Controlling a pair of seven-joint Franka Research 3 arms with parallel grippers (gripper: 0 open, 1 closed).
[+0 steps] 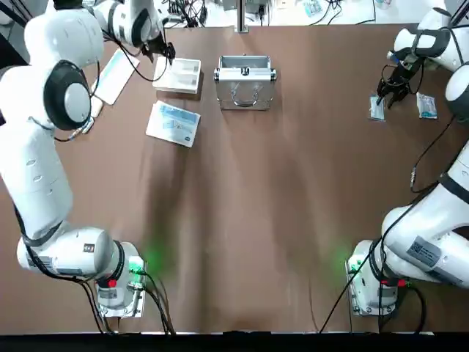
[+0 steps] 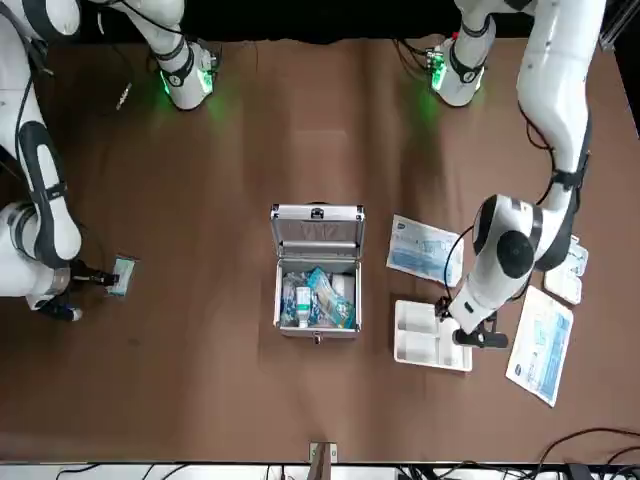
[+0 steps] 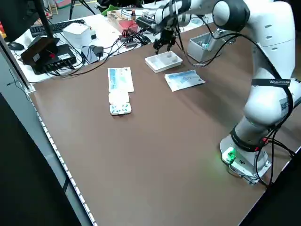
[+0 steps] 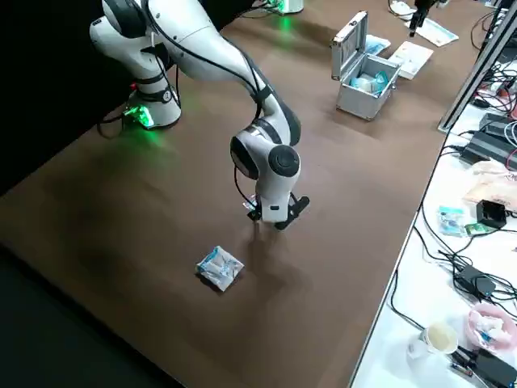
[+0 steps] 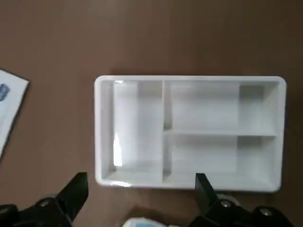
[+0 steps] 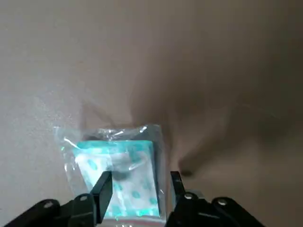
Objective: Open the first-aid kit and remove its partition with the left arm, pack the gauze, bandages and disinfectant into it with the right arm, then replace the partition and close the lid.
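The silver first-aid kit (image 2: 318, 325) stands open with its lid (image 2: 318, 226) upright. Inside lie teal packets and the small white disinfectant bottle (image 2: 302, 301). The cream partition (image 1: 178, 75) rests on the table beside the kit. My left gripper (image 1: 163, 51) hovers open over the partition's (image 5: 189, 127) edge, with nothing held. At the far right, my right gripper (image 1: 390, 94) stands open just above a teal-patterned packet (image 6: 120, 177) in clear wrap, which lies flat on the table between its fingers (image 6: 102, 187).
Two white-and-blue printed packets lie near the partition. A second small packet (image 1: 426, 106) sits right of the right gripper. Cables and clutter line the bench beyond the table's far edge.
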